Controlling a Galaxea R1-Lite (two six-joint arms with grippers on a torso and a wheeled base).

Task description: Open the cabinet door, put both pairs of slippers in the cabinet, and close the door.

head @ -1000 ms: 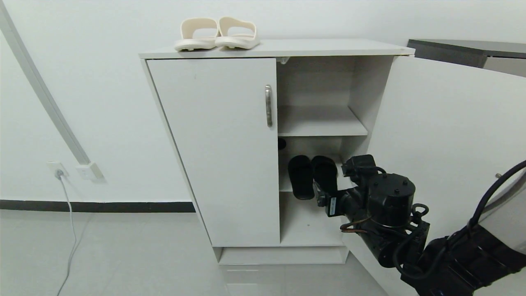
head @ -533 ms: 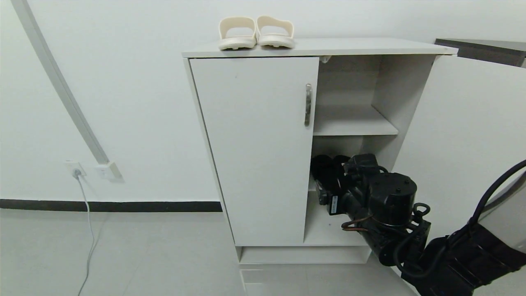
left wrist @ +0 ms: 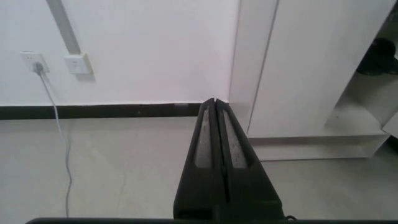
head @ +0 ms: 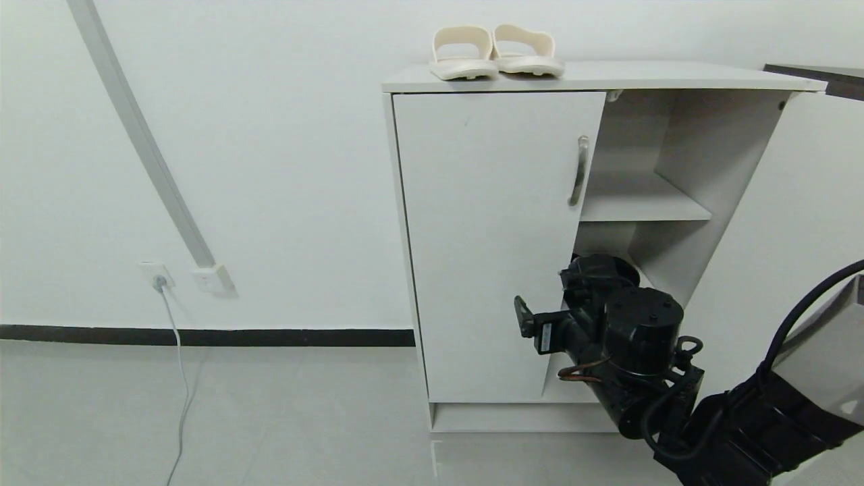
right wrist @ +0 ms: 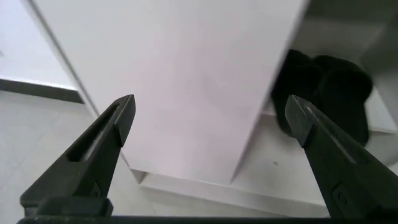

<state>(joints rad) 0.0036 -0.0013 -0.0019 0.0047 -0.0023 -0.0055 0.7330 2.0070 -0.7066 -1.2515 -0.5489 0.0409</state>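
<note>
The white cabinet (head: 675, 73) bears cream slippers (head: 498, 52) on its top and black slippers (right wrist: 326, 93) inside.

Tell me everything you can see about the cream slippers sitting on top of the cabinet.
The cream slippers are a pair of open slides, each with a thick sole and one wide strap arching over the foot opening. They look like soft moulded foam or rubber, plain and unmarked. They stand upright on their soles, side by side and close enough to seem to touch, on the cabinet's top panel near its front edge, above the closed door. Nothing but the panel touches them.
</note>
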